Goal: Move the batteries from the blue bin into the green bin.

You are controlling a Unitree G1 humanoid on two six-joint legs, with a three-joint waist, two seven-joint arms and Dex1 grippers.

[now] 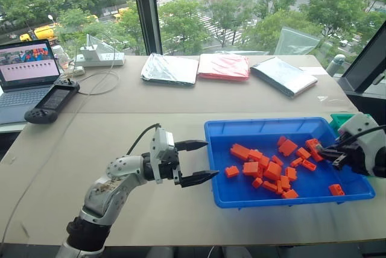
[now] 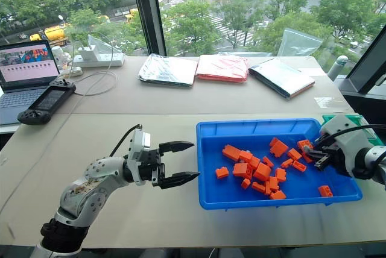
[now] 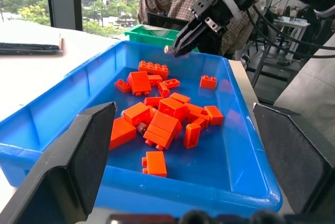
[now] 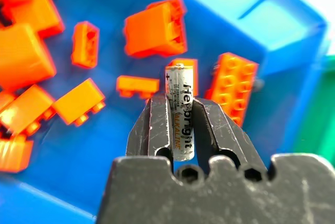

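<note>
Setting: pale table [image 1: 151,125] by a window.
Left gripper [image 1: 199,161]: nearest, spread wide and empty, level, aimed at the blue bin's [image 1: 265,126] left wall.
Blue bin: holds scattered orange bricks [image 1: 265,164].
Right gripper [image 4: 180,124]: pinched on a silver battery [image 4: 179,114], held lengthwise between the fingers, above the bin's right end.
Green bin [image 3: 152,34]: just beyond the blue bin's right edge, close to the right gripper; carrying outward looks like the coming move.
</note>
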